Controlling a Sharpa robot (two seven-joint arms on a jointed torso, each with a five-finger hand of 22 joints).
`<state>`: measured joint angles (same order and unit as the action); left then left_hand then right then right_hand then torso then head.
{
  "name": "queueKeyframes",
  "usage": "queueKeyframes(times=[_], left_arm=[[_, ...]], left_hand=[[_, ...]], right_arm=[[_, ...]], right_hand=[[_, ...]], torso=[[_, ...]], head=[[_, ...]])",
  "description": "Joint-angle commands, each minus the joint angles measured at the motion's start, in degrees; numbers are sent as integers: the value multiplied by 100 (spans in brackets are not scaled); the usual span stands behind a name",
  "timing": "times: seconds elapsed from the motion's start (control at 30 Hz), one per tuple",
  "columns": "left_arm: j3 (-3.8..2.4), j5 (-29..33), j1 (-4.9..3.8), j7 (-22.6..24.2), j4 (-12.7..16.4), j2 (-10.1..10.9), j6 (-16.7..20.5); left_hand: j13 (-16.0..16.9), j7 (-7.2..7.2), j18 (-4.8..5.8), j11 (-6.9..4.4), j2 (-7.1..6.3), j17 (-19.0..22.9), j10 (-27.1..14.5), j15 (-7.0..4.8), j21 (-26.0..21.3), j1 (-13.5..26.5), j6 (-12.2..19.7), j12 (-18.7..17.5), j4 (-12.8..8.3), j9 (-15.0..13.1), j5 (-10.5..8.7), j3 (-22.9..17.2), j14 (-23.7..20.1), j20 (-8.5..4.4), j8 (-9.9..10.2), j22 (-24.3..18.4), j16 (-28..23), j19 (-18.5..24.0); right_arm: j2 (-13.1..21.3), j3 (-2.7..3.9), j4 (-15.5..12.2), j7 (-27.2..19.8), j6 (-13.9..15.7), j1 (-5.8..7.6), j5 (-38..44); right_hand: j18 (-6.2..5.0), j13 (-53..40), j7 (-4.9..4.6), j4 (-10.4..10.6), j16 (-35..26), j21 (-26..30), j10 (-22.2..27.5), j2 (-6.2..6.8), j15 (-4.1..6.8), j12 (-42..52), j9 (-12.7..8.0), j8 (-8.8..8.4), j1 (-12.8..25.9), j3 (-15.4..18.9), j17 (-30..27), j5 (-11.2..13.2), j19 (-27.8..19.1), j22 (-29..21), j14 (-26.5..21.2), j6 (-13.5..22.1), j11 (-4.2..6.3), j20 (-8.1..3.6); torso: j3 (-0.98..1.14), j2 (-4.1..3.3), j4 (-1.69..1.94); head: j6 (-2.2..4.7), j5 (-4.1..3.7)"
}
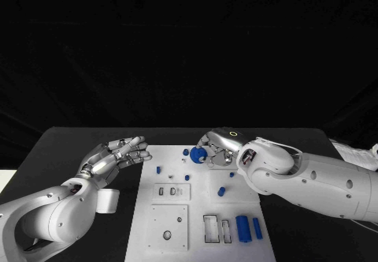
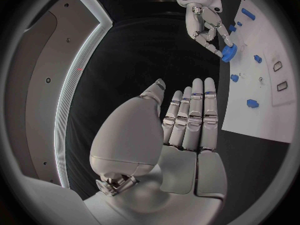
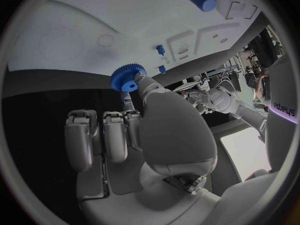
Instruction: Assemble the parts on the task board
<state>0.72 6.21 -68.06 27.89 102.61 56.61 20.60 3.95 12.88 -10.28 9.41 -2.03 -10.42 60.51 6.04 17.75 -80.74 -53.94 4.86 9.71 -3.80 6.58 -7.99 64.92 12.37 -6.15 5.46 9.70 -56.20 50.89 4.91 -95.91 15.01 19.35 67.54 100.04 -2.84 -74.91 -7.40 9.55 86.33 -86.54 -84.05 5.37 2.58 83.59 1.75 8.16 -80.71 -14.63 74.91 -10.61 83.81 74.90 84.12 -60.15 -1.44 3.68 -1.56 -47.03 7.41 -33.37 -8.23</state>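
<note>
The black table (image 1: 71, 144) carries the white task board (image 1: 201, 218).

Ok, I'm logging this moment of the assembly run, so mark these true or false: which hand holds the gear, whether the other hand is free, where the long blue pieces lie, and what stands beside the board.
1. The right hand holds a blue gear. True.
2. The left hand grips a blue part. False: it holds nothing, fingers straight.
3. Two long blue cylinders lie on the task board on its near right part. True.
4. A white cup stands on the board. False: it stands on the black table, left of the board.
</note>
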Motion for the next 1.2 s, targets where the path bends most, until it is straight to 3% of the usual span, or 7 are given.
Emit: queueKeyframes(times=[0.03,0.27,0.9,1.07,1.2], left_arm=[[-4,-6,-6,23,9,-16,-129],[-4,-6,-6,23,15,-24,-138],[-4,-6,-6,16,1,-46,-151],[-4,-6,-6,13,2,-45,-153],[-4,-6,-6,10,4,-44,-156]], left_hand=[[-3,29,-22,32,49,-8,16,49,-22,4,-23,-38,-46,4,-33,-2,-6,25,36,-9,-24,0],[-3,29,-22,32,49,-8,16,49,-22,4,-23,-38,-46,4,-33,-2,-6,25,36,-9,-24,0],[-3,29,-22,32,49,-8,16,49,-22,4,-23,-38,-46,4,-33,-2,-6,25,36,-9,-24,0],[-3,29,-22,32,49,-8,16,49,-22,4,-23,-38,-46,4,-33,-2,-6,25,36,-9,-24,0],[-3,29,-22,32,49,-8,16,49,-22,4,-23,-38,-46,4,-33,-2,-6,25,36,-9,-24,0]], right_arm=[[-114,-1,-15,120,90,-2,377],[-472,-13,205,153,33,-70,532],[-1038,-41,752,184,-183,-155,638],[-1079,-46,810,204,-242,-157,647],[-1113,-51,860,257,-333,-157,653]], right_hand=[[88,-1045,163,3,21,-23,-340,-6,39,19,395,-7,37,-53,688,-41,147,596,438,-335,48,-39],[87,-1045,164,3,20,-22,-340,-8,40,19,396,-9,44,-63,685,-45,145,592,437,-337,49,-39],[85,-1012,139,-13,0,-16,-316,39,30,-40,385,-70,138,-107,642,30,142,584,428,-285,32,-35],[87,-951,73,1,-12,-13,-276,102,-8,-137,345,-199,254,-121,618,163,142,584,422,-127,-21,-12],[84,-813,-33,75,-15,-4,-182,233,-89,-353,265,-443,460,-68,614,530,134,568,420,187,-117,56]], torso=[[-7,1,-5],[-4,1,15],[2,-1,-5],[-1,3,-5],[3,-1,-4]], head=[[-3,19],[-26,34],[-43,90],[-37,96],[-44,89]])
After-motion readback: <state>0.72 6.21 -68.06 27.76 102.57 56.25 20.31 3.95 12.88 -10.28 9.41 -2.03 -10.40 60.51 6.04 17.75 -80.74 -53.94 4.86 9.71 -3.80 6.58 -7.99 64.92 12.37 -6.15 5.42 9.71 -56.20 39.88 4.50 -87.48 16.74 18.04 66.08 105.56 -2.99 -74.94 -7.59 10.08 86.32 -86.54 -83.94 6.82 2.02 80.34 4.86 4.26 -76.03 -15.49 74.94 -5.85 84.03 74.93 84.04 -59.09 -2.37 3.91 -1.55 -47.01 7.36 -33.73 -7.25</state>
